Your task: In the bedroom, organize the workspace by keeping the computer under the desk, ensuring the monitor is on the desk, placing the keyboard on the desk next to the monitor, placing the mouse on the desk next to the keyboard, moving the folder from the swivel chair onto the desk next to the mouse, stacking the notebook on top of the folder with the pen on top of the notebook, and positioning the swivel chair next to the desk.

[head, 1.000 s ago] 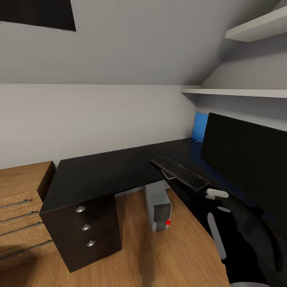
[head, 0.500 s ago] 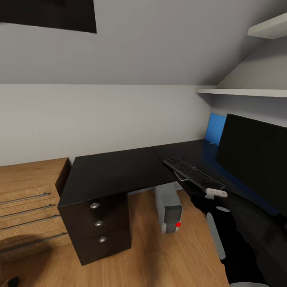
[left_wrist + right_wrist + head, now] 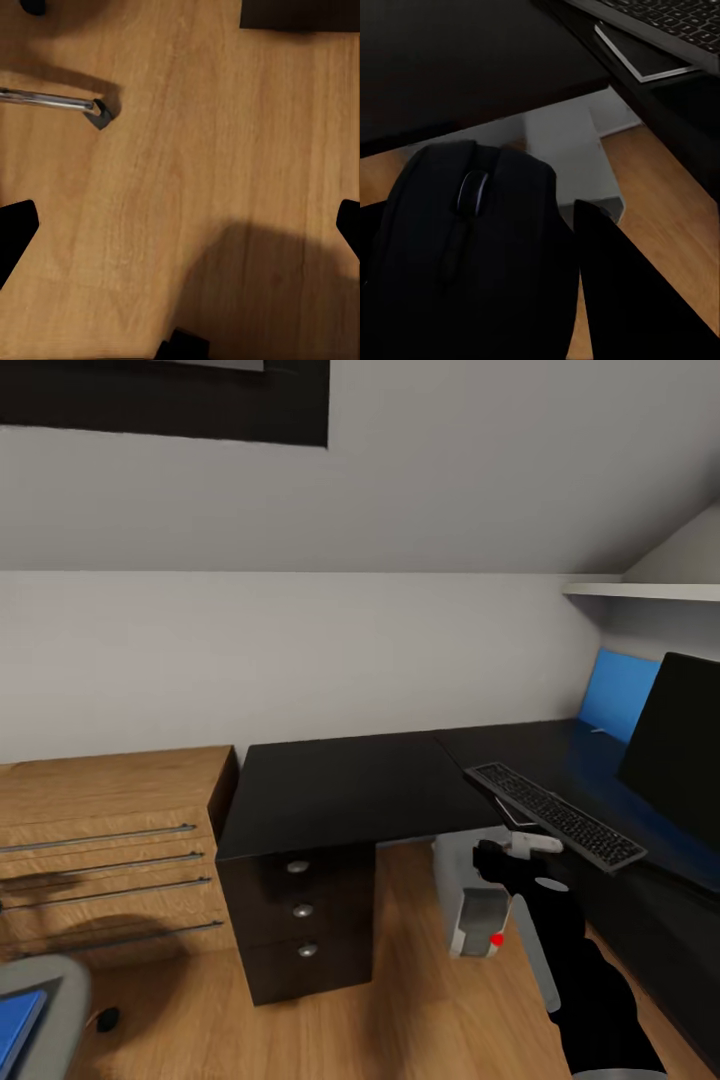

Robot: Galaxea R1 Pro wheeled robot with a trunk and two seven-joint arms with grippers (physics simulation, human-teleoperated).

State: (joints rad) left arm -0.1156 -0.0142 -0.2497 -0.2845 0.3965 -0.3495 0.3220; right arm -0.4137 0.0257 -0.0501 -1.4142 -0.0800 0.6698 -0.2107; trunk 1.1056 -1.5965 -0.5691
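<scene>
Holding the mouse (image 3: 472,247) between its fingers (image 3: 615,292), the right gripper (image 3: 497,860) hangs out in front of the bench (image 3: 350,790), just off its front edge and above the wooden floor (image 3: 420,1000). The right wrist view shows the mouse filling the gap between the two fingers, its scroll wheel facing the camera.

The keyboard (image 3: 555,815) lies slanted at the inner corner of the bench, its whole length on the top. A thin dark notebook (image 3: 641,52) with white page edges lies partly beneath the keyboard. The monitor (image 3: 675,745) stands on the right wing of the bench, with a blue panel (image 3: 615,695) on the wall behind it. The grey computer (image 3: 470,905) sits on the floor under the bench, a red light on its face.

A light wooden drawer unit (image 3: 110,850) stands touching the left end of the bench. At the lower left corner of the head view, the swivel chair (image 3: 55,1005) carries the blue folder (image 3: 15,1025) on its seat.

The left gripper (image 3: 180,225) points down at the floor with its fingers spread wide, holding nothing; a chrome chair leg (image 3: 49,100) lies near it.
</scene>
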